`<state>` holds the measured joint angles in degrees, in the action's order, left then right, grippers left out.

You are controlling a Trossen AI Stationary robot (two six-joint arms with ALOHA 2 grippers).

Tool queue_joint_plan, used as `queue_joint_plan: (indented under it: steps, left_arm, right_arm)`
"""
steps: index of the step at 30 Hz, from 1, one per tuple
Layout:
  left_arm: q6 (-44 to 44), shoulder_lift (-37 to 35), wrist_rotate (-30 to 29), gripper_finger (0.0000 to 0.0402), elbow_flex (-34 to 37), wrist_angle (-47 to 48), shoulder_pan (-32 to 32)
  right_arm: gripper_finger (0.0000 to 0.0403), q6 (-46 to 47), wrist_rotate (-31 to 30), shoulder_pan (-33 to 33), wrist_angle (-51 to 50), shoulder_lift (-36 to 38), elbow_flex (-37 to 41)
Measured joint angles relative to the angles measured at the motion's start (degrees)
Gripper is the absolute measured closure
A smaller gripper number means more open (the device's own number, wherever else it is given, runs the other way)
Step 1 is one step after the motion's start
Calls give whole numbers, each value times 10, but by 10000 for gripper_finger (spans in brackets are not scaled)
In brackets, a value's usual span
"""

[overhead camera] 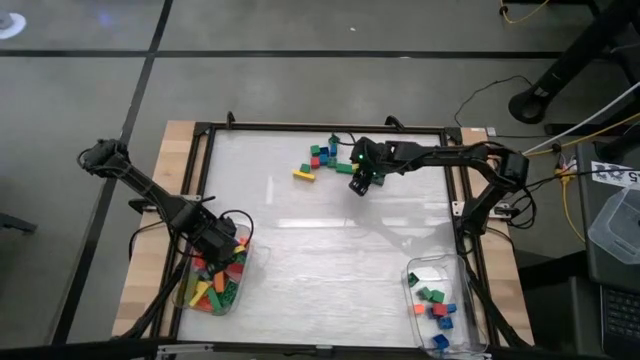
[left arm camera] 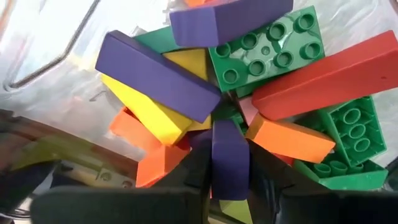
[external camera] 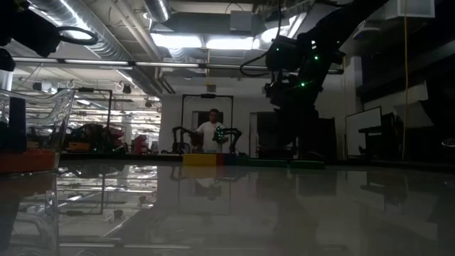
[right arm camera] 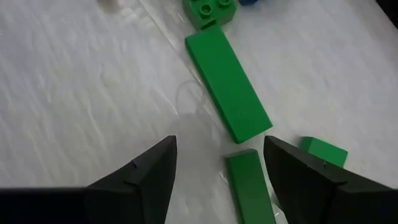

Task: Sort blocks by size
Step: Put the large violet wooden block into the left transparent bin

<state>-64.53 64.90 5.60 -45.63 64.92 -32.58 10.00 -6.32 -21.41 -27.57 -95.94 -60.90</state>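
High view: my left gripper sits down in the clear plastic tub at about 8 o'clock on the table, which is full of long plastic bricks in red, yellow, green and orange. Left wrist view shows its fingers clamped on a long purple plastic brick, standing on end among the pile: a second purple long brick, a yellow one, a red one, orange ones and studded green ones.

My right gripper hangs at about 12 o'clock over the white tabletop, just beside the loose cluster of unsorted bricks and a yellow long brick. Right wrist view: fingers spread wide, holding nothing, a long green smooth brick ahead of them and another green long brick lying between them, not touched.

A second clear tub at 4 o'clock holds short squarish bricks in green, blue and red.
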Motion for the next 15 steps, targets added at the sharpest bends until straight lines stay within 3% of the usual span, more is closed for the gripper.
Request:
queue_joint_plan:
  steps: [7, 10, 15]
  left_arm:
    - [8, 0, -3, 343, 0, 0, 0]
    - [48, 0, -13, 343, 0, 1, 0]
    - [40, 0, -45, 338, 0, -2, 0]
  right_arm:
    - [164, 0, -2, 0, -32, 0, -1]
    - [164, -1, -7, 0, -55, 0, -1]
    - [164, -1, -7, 0, -67, 0, -1]
